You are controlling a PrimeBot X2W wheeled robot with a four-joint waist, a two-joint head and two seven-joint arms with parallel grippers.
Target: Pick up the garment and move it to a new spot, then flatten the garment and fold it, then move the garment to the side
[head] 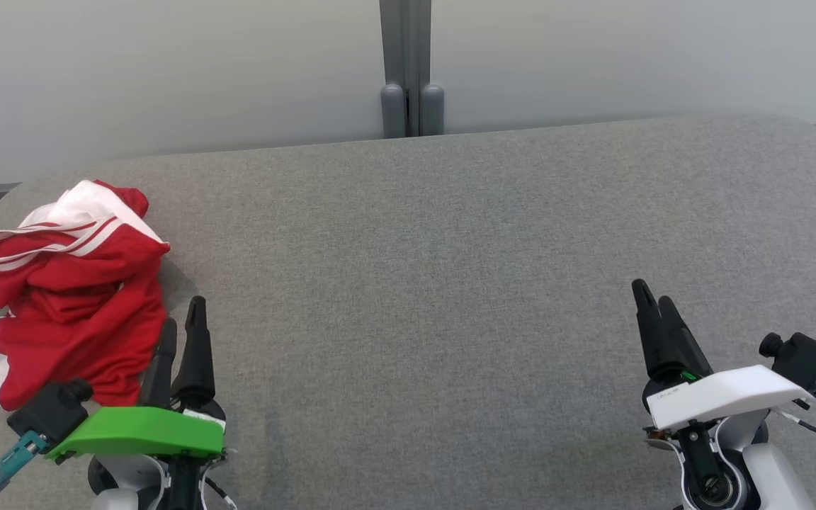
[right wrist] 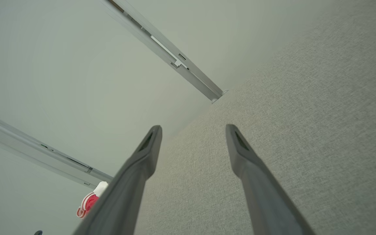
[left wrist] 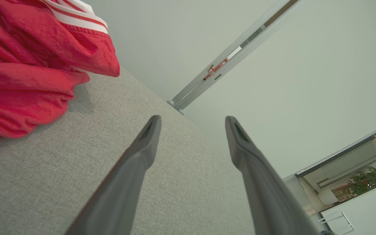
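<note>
Garment: a red garment (head: 71,297) with white stripes lies crumpled in a heap at the far left of the grey fabric-covered counter (head: 415,283), close to its left edge. It is neither flattened nor folded.

Left gripper: the left gripper (head: 182,315) sits just beside the heap's near right edge, fingers spread wide. In the left wrist view there is only bare counter between the two fingers, with the red cloth off to one side — nothing is held.

Right gripper: the right gripper (head: 652,294) is well apart from the garment, at the lower right of the counter. Its fingers are also spread, with nothing between them.

Step in hand: by my reading this is the very first one, picking up the garment. No grasp has been made yet, and flattening, folding and moving aside are all ahead.

Next move calls for: the left gripper to swing toward the heap, come down over a raised fold and close on enough cloth to lift it.

Where to carry it: the wide bare middle of the counter looks the likely spot — it lies between the two arms.

Watch for: a pinch on a loose outer layer alone, which could leave the rest trailing.
</note>
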